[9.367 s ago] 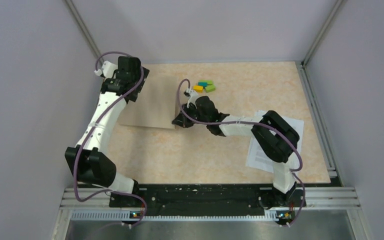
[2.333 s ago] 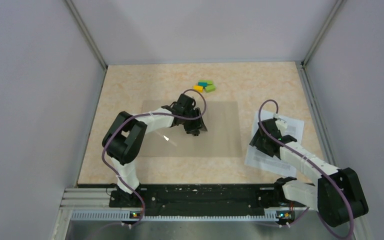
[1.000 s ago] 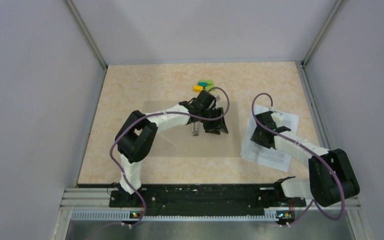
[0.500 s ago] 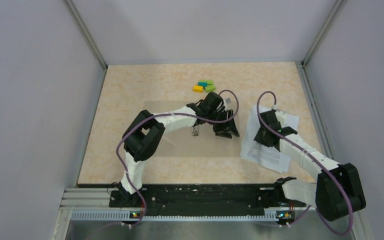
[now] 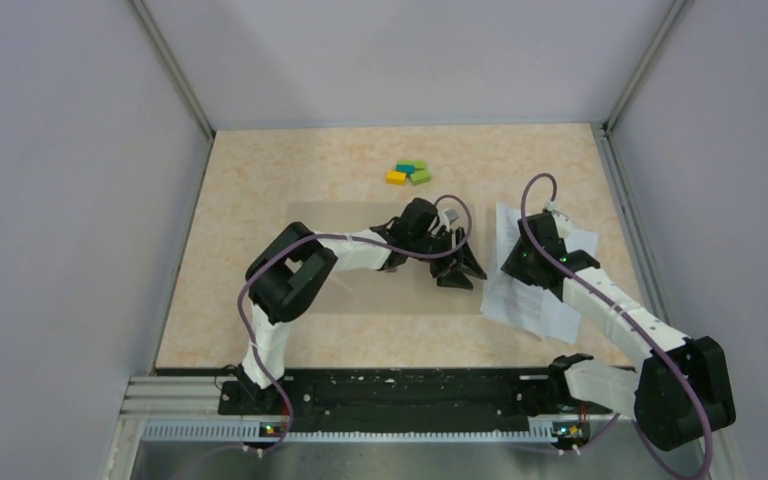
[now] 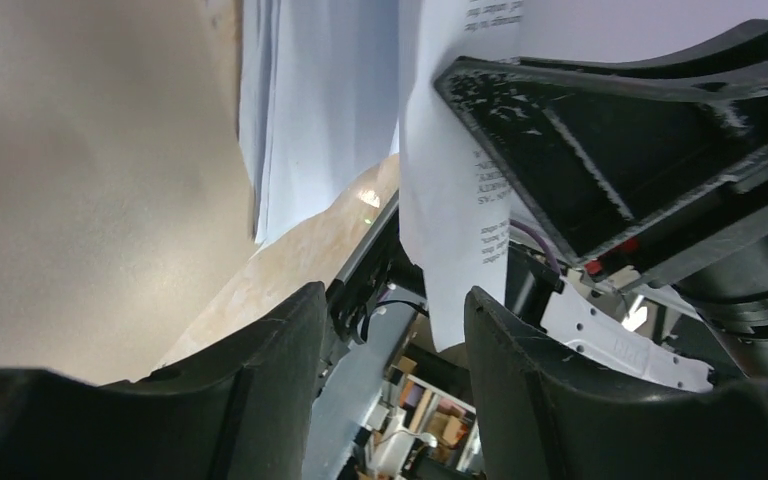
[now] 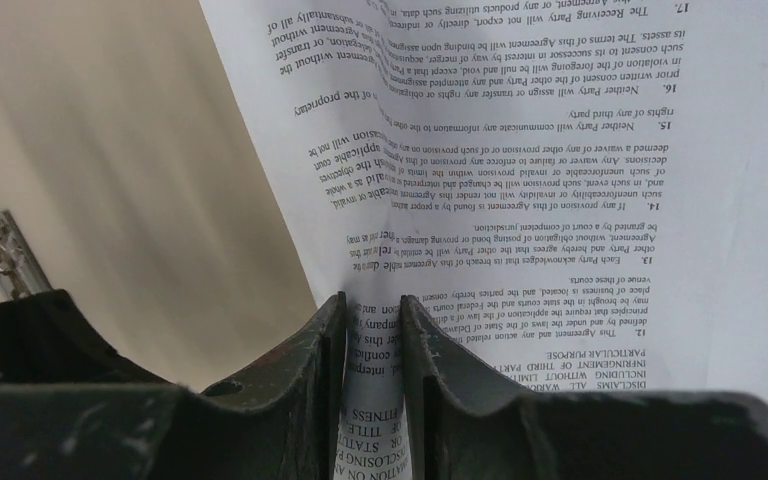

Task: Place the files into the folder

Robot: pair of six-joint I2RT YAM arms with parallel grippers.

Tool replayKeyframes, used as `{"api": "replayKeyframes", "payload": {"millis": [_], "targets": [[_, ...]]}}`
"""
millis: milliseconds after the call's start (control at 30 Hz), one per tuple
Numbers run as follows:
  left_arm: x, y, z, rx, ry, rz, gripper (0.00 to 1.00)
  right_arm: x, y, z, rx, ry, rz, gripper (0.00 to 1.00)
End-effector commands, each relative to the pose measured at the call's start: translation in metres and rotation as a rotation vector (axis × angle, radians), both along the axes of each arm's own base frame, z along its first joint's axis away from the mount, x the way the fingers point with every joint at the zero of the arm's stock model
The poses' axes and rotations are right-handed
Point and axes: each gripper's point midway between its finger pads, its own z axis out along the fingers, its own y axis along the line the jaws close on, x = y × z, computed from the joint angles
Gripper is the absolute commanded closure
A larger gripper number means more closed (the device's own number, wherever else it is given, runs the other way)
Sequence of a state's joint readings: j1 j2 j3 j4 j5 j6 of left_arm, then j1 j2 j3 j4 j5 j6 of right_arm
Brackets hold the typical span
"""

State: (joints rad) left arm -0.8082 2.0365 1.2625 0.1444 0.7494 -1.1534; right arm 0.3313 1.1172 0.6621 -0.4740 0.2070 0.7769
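Observation:
The tan folder (image 5: 360, 290) lies flat in the middle of the table. My left gripper (image 5: 463, 270) hovers low over its right edge, open, with nothing between the fingers (image 6: 395, 390). The files (image 5: 552, 300), white printed sheets, lie just right of the folder. Their left edge is lifted and curls up. My right gripper (image 5: 513, 264) is shut on that edge; in the right wrist view a fold of the files (image 7: 560, 150) sits pinched between the jaws (image 7: 373, 330). In the left wrist view the raised files (image 6: 450, 200) hang next to the folder (image 6: 60, 150).
Several small coloured blocks (image 5: 407, 173) sit at the back of the table beyond the folder. A small silver metal piece (image 7: 0, 250) rests on the folder (image 7: 110, 150). Grey walls and metal rails close in the table on three sides.
My left gripper has slid right across the folder to its right edge and partly closed. My right gripper has closed on the files' left edge and raised it, pulling the sheets towards the folder.

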Motion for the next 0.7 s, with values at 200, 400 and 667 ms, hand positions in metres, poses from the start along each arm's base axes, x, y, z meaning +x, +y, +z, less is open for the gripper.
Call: {"api": "replayKeyframes", "payload": {"millis": [200, 400, 667], "targets": [[-0.011, -0.007, 0.04, -0.188, 0.174, 0.1, 0.41, 0.023, 0.03, 0.031, 0.1, -0.156, -0.018, 0.73], [-0.011, -0.003, 0.044, -0.229, 0.248, 0.173, 0.43, 0.024, 0.034, 0.029, 0.117, -0.176, -0.025, 0.73], [-0.006, -0.001, 0.059, -0.276, 0.28, 0.234, 0.45, 0.021, 0.034, 0.025, 0.119, -0.189, -0.036, 0.73]]}}
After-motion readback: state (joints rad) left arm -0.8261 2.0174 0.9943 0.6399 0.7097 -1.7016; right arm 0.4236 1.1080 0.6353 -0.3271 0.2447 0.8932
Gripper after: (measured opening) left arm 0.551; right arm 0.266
